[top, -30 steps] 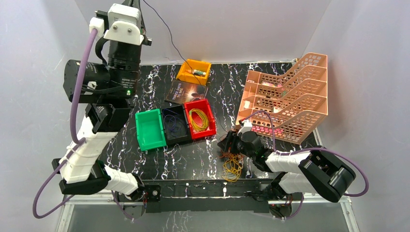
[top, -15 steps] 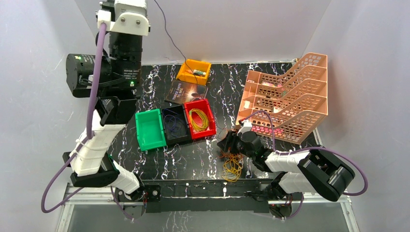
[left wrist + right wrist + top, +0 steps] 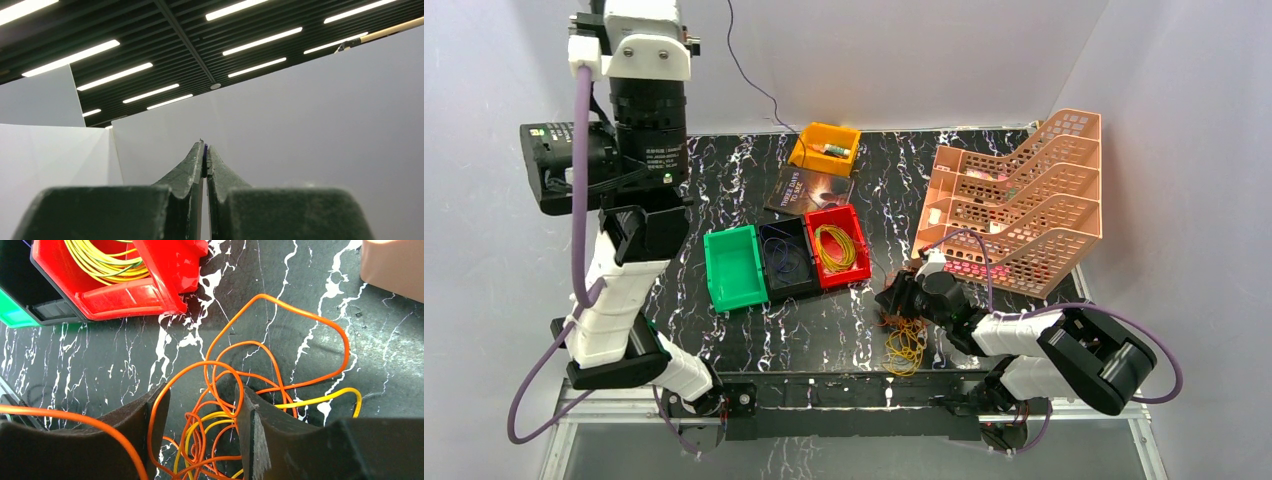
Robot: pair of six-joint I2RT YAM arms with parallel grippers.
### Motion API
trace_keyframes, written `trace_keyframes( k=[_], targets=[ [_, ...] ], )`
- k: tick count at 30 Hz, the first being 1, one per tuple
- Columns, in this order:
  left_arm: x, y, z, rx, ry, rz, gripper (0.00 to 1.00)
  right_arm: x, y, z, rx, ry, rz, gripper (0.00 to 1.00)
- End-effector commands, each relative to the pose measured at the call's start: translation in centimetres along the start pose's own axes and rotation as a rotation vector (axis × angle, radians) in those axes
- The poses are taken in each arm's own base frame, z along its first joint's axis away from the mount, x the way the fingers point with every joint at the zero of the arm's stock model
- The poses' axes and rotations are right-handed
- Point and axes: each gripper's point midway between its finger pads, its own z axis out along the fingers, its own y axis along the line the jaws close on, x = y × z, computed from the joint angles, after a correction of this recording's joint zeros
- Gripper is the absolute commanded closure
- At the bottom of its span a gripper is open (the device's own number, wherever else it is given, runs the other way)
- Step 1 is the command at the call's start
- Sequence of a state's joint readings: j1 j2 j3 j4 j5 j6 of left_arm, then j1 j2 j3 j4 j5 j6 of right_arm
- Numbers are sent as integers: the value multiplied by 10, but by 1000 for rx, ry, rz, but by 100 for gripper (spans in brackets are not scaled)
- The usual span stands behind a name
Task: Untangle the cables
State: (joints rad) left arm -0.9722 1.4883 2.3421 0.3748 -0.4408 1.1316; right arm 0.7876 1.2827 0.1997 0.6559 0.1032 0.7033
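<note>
A tangle of orange and yellow cables (image 3: 905, 338) lies on the black marbled table near its front edge. My right gripper (image 3: 894, 298) is low over it. In the right wrist view its fingers (image 3: 200, 396) stand open, with several orange and yellow loops (image 3: 220, 415) between them. My left arm is raised high at the left. In the left wrist view my left gripper (image 3: 205, 148) points up at the ceiling, shut on a sliver of dark blue-purple cable. A thin purple cable (image 3: 776, 104) hangs from the top of the view down to the yellow bin (image 3: 826, 148).
A green bin (image 3: 732, 268), a black bin (image 3: 786, 255) holding a dark loop and a red bin (image 3: 837, 245) holding a yellow coil stand side by side mid-table. A book (image 3: 809, 188) lies behind them. A pink stacked tray rack (image 3: 1014, 205) fills the right side.
My left arm has swung left and upward, pulling the thin purple cable with it. My right gripper has stayed over the tangle, its fingers a little closer together.
</note>
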Motion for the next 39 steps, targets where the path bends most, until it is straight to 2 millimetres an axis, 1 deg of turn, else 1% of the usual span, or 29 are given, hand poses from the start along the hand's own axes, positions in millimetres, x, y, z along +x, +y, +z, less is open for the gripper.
trace_keyframes(
  k=[1, 4, 8, 10, 14, 15, 16, 20, 22, 25, 27, 31, 34, 36, 37, 38, 39],
  targets=[
    [-21, 35, -1, -77, -67, -24, 100, 42, -35, -11, 114, 142, -18, 39],
    [-19, 31, -1, -69, -60, -16, 100, 41, -35, -11, 115, 139, -18, 36],
    [-16, 29, -2, -63, -48, -16, 100, 40, -34, -11, 115, 137, -20, 35],
    [-12, 23, -4, -49, -38, -25, 100, 32, -27, -11, 95, 124, -33, 35],
    [-2, 12, -11, -16, -13, -61, 100, 10, -8, -15, 38, 78, -80, 34],
    [0, 9, -13, -12, -6, -68, 100, 6, -6, -17, 38, 73, -89, 34],
    [3, 6, -14, -6, 2, -74, 100, 1, -3, -19, 36, 61, -97, 36],
    [13, -10, -18, 27, 27, -88, 100, -22, 3, -29, 47, -4, -125, 54],
    [17, -16, -19, 34, 38, -89, 100, -33, 2, -35, 73, -44, -123, 63],
    [23, -22, -21, 38, 52, -83, 100, -48, 1, -44, 100, -106, -113, 81],
    [25, -23, -22, 38, 60, -79, 100, -56, -1, -50, 117, -146, -102, 89],
    [26, -20, -22, 31, 70, -66, 100, -64, -17, -56, 209, -190, -68, 92],
    [23, -6, -21, 4, 74, -58, 100, -53, -33, -54, 284, -154, -43, 96],
    [22, -5, -21, 3, 75, -56, 100, -47, -35, -52, 290, -125, -34, 96],
    [23, -7, -22, 10, 77, -58, 100, -46, -32, -50, 274, -121, -32, 96],
    [19, 5, -24, -1, 73, -69, 100, -45, -28, -48, 251, -117, -32, 93],
    [18, 9, -25, -2, 73, -78, 100, -44, -22, -47, 217, -112, -42, 87]
  ],
)
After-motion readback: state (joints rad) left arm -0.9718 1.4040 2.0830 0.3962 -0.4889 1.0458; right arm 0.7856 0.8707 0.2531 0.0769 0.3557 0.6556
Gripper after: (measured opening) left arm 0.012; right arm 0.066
